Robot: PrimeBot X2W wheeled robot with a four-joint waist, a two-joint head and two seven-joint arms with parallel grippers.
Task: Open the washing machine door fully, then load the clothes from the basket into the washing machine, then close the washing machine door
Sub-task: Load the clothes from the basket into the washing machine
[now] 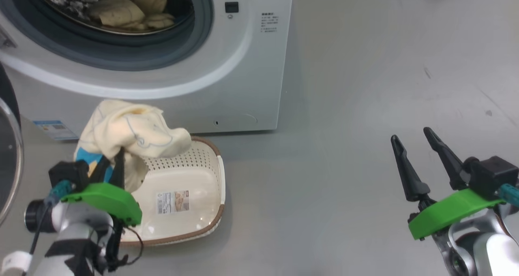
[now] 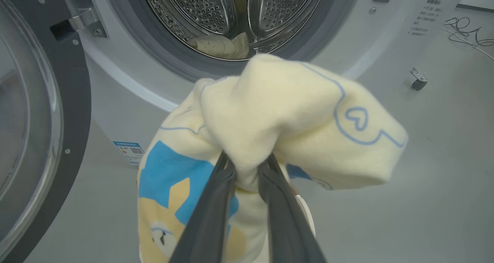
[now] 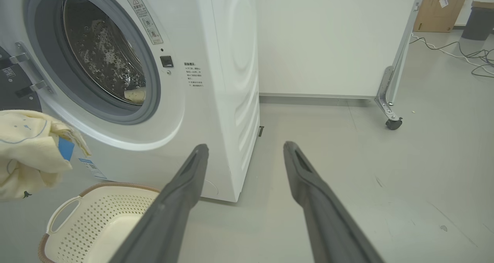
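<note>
Loading step, near its end by the look of it; the washing machine door stands swung wide at 9 o'clock in the head view, and a few of the clothes already lie in the drum of the washing machine up at 11 o'clock. The left gripper has its fingers pinched on a bunch of a pale yellow garment with a blue patch and a bear print, held up over the basket at 7 o'clock; the basket bottom looks bare, so this is probably the last piece. The right gripper sits at 4 o'clock with its fingers spread, nothing in them, well apart from everything.

Next move, best guess: carry the bundle up and forward to 12 o'clock in the left wrist view, past the grey gasket, and let go deep enough that no loose end drapes over the lip; then the door gets shut.

Writing: basket label sticker, blue energy sticker, small print block beside the opening, warning label with a triangle; all too small to read, no brand name visible.
</note>
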